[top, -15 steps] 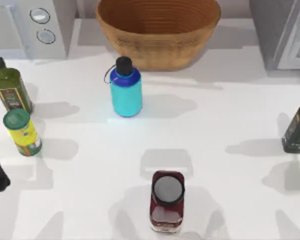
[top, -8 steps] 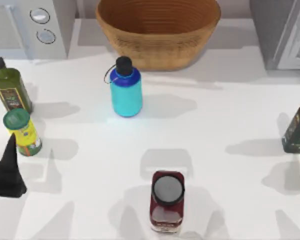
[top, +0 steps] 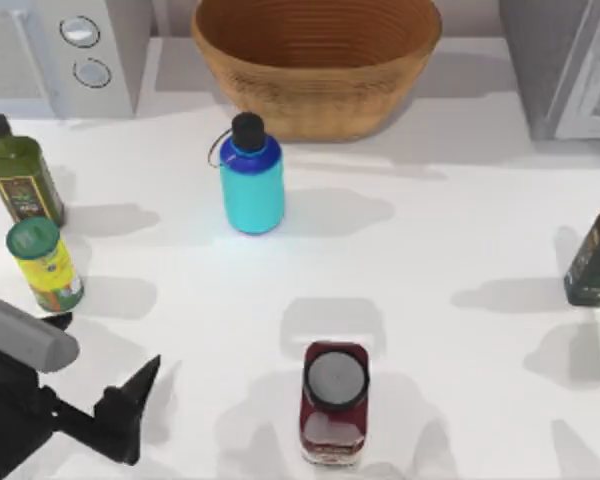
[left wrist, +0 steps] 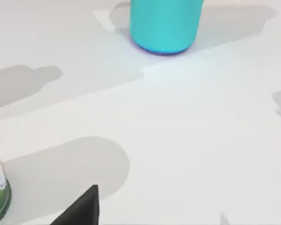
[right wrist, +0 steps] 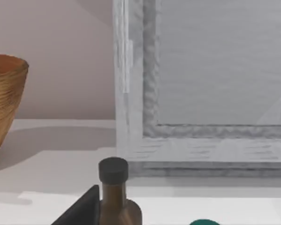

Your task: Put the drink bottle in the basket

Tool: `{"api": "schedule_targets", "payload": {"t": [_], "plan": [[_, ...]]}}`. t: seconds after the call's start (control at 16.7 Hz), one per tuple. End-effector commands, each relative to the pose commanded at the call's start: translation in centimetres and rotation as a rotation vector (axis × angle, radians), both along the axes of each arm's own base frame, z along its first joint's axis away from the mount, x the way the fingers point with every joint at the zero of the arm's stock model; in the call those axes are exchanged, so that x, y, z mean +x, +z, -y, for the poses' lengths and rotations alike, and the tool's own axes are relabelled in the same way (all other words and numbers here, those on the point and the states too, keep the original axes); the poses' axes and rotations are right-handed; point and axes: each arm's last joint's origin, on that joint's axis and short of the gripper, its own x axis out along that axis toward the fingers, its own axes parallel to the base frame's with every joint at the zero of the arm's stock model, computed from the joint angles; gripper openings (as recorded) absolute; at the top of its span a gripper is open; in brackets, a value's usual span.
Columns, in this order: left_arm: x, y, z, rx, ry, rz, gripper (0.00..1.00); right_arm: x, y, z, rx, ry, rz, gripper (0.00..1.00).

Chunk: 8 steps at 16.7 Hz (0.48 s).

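Observation:
The cyan drink bottle [top: 251, 185] with its black cap stands upright just in front of the basket [top: 315, 95], a wide wicker bowl at the back middle. My left gripper [top: 108, 345] hovers at the front left of the table, open and holding nothing, well short of the bottle. In the left wrist view the bottle's base [left wrist: 164, 26] lies ahead of the left gripper [left wrist: 154, 216], with one dark fingertip [left wrist: 85, 208] showing. The right wrist view shows my right gripper [right wrist: 154, 219] open by the far right, one finger [right wrist: 83, 212] beside a dark bottle.
An olive oil bottle [top: 22, 180] and a yellow green-lidded canister [top: 45, 265] stand at the left, close to the left arm. A dark red jar [top: 334, 405] sits front centre, a dark bottle [top: 595, 260] at the right. Grey appliances [top: 80, 50] flank the basket.
My left arm has swung in from the left edge toward the front, and its gripper now points up and right toward the bottle. Bottle and basket have not moved.

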Motion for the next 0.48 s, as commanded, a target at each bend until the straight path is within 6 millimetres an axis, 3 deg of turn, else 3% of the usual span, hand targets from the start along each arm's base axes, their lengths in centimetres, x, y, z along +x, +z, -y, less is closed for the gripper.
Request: {"api": "schedule_targets", "payload": {"t": [0.24,0.48], "plan": [[1.7,-2.2,1.5,-0.028,-0.122,-0.175,1.00,0.0,0.0,0.0,0.000,0.000,0.000,1.00],[4.8,-4.9,2.7,-0.076,-0.181,-0.263,1.00,0.0,0.0,0.0,0.000,0.000,0.000,1.00]]}}
